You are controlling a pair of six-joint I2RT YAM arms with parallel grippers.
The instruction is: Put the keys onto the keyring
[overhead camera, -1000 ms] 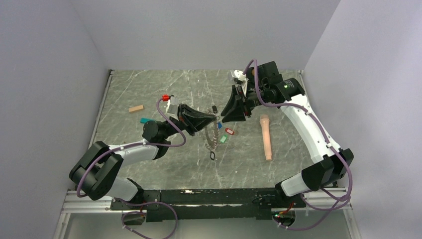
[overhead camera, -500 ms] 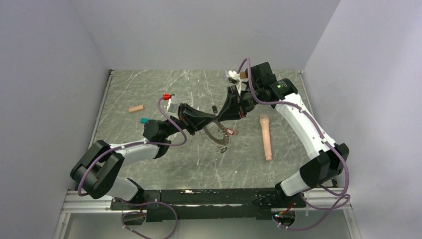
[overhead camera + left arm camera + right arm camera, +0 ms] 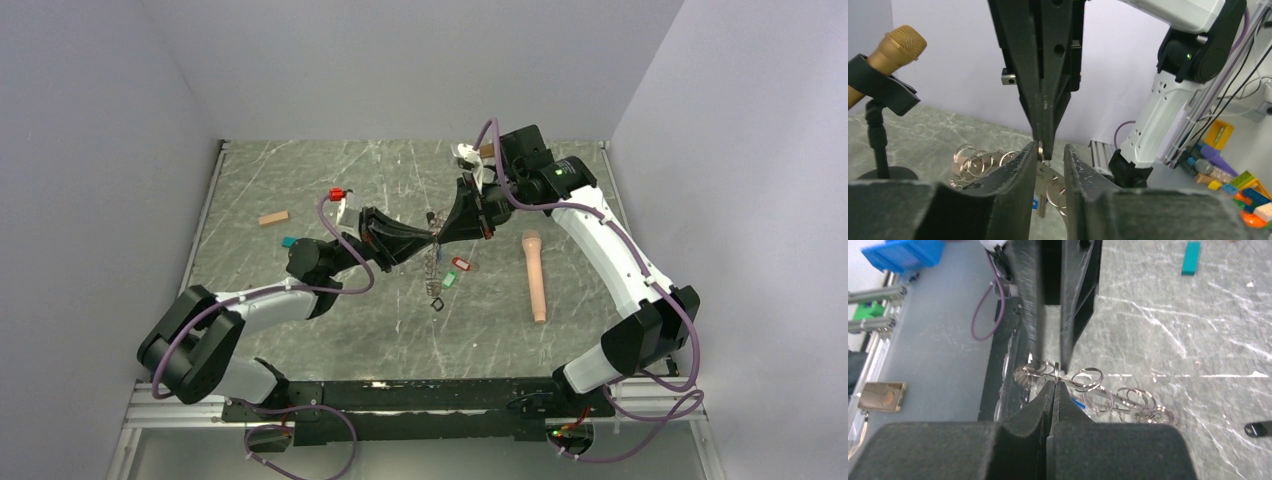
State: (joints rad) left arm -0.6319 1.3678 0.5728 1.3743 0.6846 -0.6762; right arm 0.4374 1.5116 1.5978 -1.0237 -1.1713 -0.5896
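A: Looking at the 2 arms, where r they?
B: Both meet over the middle of the table [image 3: 300,190], tips nose to nose.
A: What's the right gripper [image 3: 1054,385] doing?
B: It's pinched tight, no gap. It has 1 ring of the keyring [image 3: 433,272] btwn its tips.
A: & the left gripper [image 3: 1049,156]?
B: Its jaws r a little bit apart. The ring & the right tips sit in that gap. Can't tell if its pads touch the ring.
A: Where's the rest of the keyring?
B: Its top end is up at the tips. The rest hangs down in the air.
A: And the keys?
B: Red tag key [image 3: 459,263] & green tag key [image 3: 449,281] lie on the table just right of the chain, close together. Can't tell if they're hooked on. A small metal key [image 3: 1041,195] hangs just under the pinched ring, w/ a bit of blue beside it.
A: Other stuff?
B: A pink mic [image 3: 536,275] lies further right. A teal block [image 3: 290,242] & a wood block [image 3: 273,217] r far left.
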